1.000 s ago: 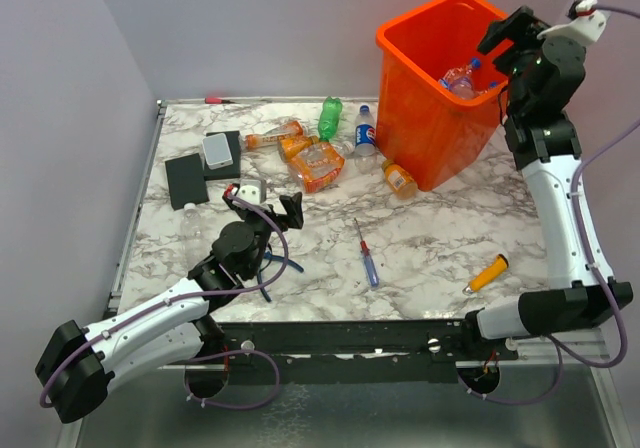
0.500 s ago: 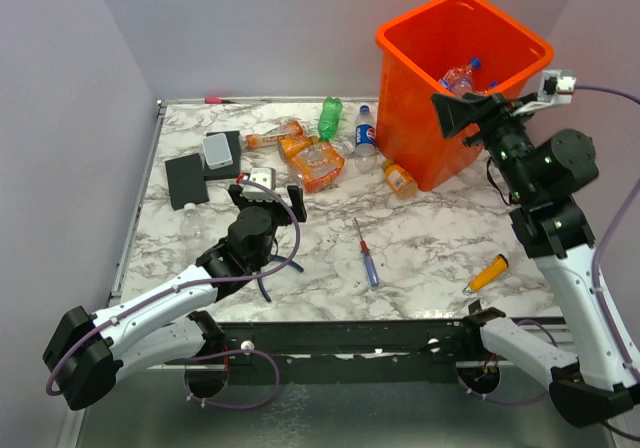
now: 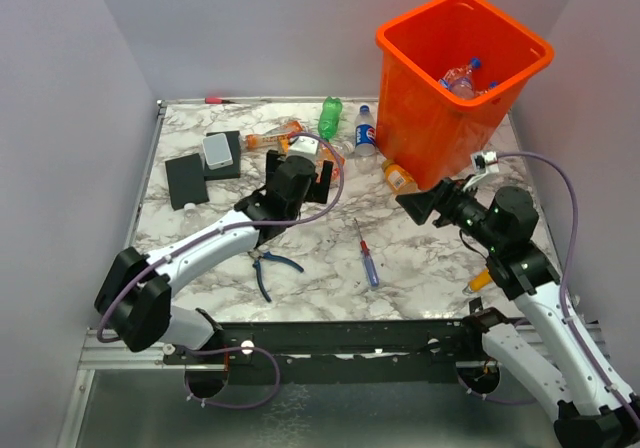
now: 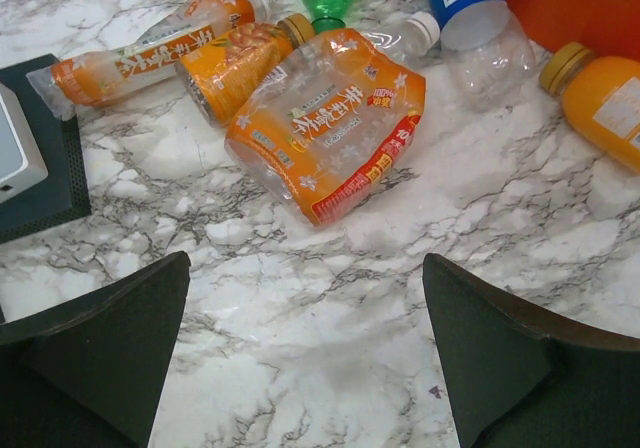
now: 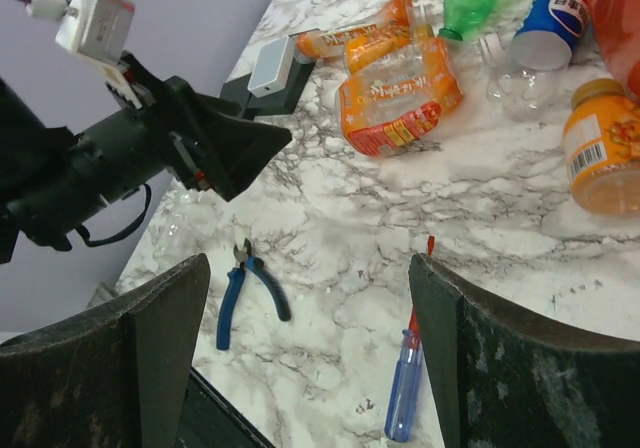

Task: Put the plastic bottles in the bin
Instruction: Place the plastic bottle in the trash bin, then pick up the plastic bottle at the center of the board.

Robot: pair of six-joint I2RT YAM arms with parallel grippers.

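You are working in a robot test cell in a lab, not a lived-in room: bare pale-violet walls (image 3: 60,88) box in a marble-patterned desk (image 3: 430,248) on three sides. Robot arms (image 3: 205,248) are bolted to a metal rail (image 3: 340,338) at its near edge, purple cables (image 3: 572,208) looping loose.

"PEPSI" on the blue-labelled bottle (image 4: 470,13)

L arm (image 3: 205,243), R arm (image 3: 545,313): white shells, blk joints, purple cables, blk fingers (image 4: 100,358)
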